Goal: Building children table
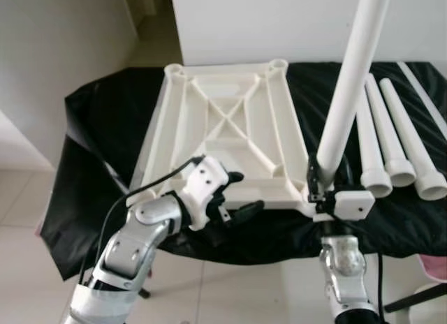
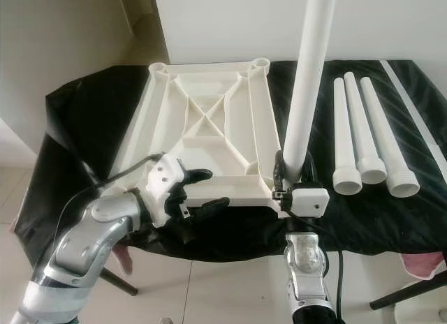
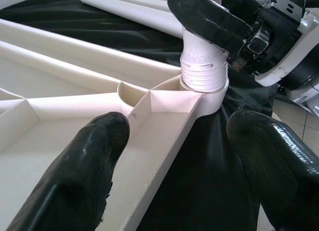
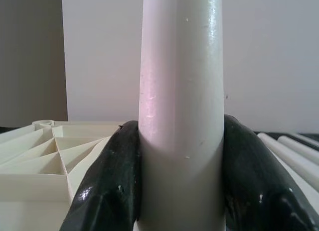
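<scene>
— White plastic leg (image 1: 349,86), is it standing in the near right corner socket of the tabletop (image 1: 223,128)?
— Yes. Right gripper (image 4: 180,191) is clamping it low; smooth, light, stiff. Left gripper (image 1: 234,195) is hovering spread by the tabletop's near edge.

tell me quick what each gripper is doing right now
Left gripper: open, fingers straddling the near edge of the tabletop, gripping nothing.
Right gripper: shut on the upright leg at the corner socket.
</scene>
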